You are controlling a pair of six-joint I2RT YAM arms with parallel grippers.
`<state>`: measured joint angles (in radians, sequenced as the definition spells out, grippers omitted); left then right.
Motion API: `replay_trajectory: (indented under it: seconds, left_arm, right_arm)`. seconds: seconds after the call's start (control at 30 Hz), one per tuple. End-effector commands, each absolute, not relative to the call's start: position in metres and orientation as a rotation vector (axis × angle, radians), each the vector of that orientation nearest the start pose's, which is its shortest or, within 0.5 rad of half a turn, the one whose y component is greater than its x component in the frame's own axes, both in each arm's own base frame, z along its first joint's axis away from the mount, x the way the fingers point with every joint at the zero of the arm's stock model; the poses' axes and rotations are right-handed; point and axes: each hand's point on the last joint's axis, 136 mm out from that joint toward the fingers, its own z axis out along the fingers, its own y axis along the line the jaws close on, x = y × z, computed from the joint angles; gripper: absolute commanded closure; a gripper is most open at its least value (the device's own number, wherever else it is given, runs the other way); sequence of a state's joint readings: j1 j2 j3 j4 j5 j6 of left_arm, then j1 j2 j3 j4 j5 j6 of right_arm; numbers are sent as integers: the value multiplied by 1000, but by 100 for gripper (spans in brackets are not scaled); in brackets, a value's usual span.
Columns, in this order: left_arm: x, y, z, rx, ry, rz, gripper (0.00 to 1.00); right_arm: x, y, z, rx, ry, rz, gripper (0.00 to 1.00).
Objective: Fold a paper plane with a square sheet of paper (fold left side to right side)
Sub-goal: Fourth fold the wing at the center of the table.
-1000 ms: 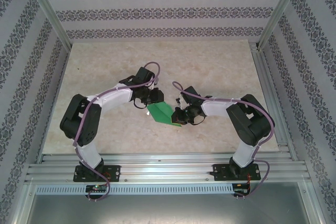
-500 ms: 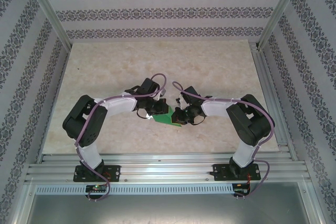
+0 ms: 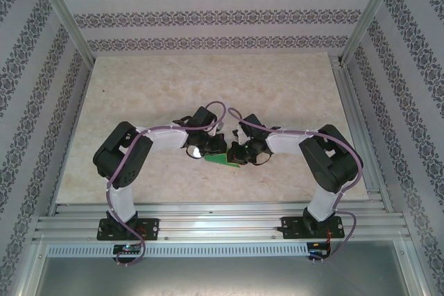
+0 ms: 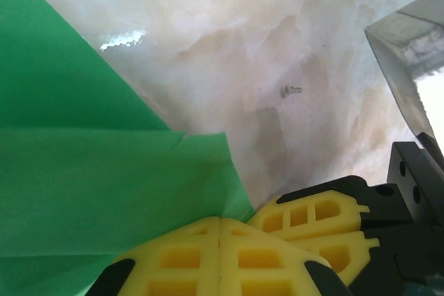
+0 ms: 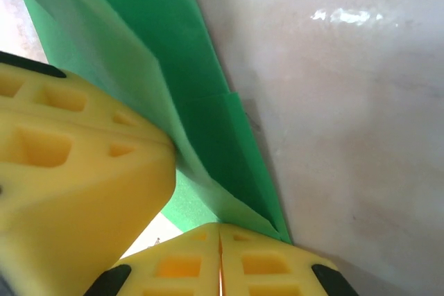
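- Between the tips of the left gripper and the right gripper, over the pale marbled tabletop, sits the thin bright-green paper sheet. From above, most of it lies hidden beneath the two wrists.
- Left gripper: its yellow fingers are pressed together with no gap. The green paper runs right up to their tips and appears pinched there.
- Right gripper: its yellow fingers are likewise closed, clamped on a pointed corner of layered paper at their tips.
- The two grippers stand tip to tip, very near each other, with the paper spanning from one to the other.
- Done so far, as judged: the bright-green paper sheet is no longer a flat square. Overlapping layers and a diagonal edge show ahead of the left gripper. Ahead of the right gripper the layers stand up off the tabletop.
- Left to do, as judged: no narrow dart with wings is visible. The raised layers look not yet pressed flat, so further folding and creasing remain.
- The number of folds completed cannot be told.
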<state>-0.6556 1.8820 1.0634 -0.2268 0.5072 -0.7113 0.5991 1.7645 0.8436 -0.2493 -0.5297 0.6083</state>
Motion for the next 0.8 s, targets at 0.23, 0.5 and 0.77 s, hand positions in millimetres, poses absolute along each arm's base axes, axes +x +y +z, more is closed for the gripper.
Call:
replay_trajectory:
  seconds: [0.23,0.5,0.77]
  left_arm:
    - [282,-310,-4,114,2945,-796,95]
    - [290,-287,-7,80,2951,-680,95]
    - [301,-251,4,6,2921,-626,92]
  right_arm:
    - [216,232,-39,-87,3137,700,92]
    - [213,227,-42,-83,3157,662,92]
    - [209,224,-45,-77,3172,645,92]
